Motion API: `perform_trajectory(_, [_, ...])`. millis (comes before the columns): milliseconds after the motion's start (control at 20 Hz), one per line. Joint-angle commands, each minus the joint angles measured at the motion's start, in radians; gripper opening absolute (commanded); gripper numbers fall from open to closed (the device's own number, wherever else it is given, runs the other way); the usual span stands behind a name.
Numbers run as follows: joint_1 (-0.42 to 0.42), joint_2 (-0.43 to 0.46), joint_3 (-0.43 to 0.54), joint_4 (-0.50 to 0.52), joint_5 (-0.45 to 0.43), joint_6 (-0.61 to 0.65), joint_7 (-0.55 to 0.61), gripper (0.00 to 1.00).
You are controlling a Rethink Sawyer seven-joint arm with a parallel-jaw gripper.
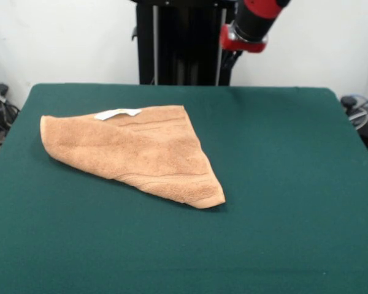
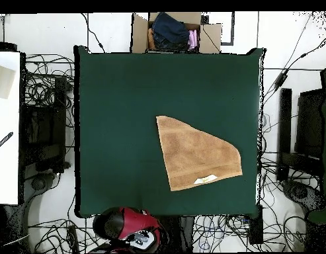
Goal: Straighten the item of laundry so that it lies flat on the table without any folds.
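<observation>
Dark green felt covers the table [image 1: 282, 184], bare along its near edge. Left of centre lies the towel [image 1: 135, 150], orange-tan terry, folded over itself into a rough triangle with 1 corner pointing toward the near right. A hemmed band runs along its near edge. A small white label [image 1: 118, 113] shows at its far edge. Beyond the table's far edge, the red and black arm [image 1: 253, 23] hangs well clear of the towel; the gripper's state cannot be determined.
</observation>
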Motion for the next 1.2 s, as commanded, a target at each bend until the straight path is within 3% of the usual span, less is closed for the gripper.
perform_trajectory(50, [0.056, 0.026, 0.017, -0.028, 0.048, -0.070, 0.292, 1.00])
perform_trajectory(500, [0.108, 0.023, 0.059, 0.058, 0.046, -0.213, 0.355, 1.00])
perform_trajectory(750, [0.144, 0.023, 0.058, 0.061, 0.067, -0.225, 0.348, 1.00])
perform_trajectory(1200, [-0.036, 0.056, 0.159, 0.006, -0.012, -0.219, 0.236, 1.00])
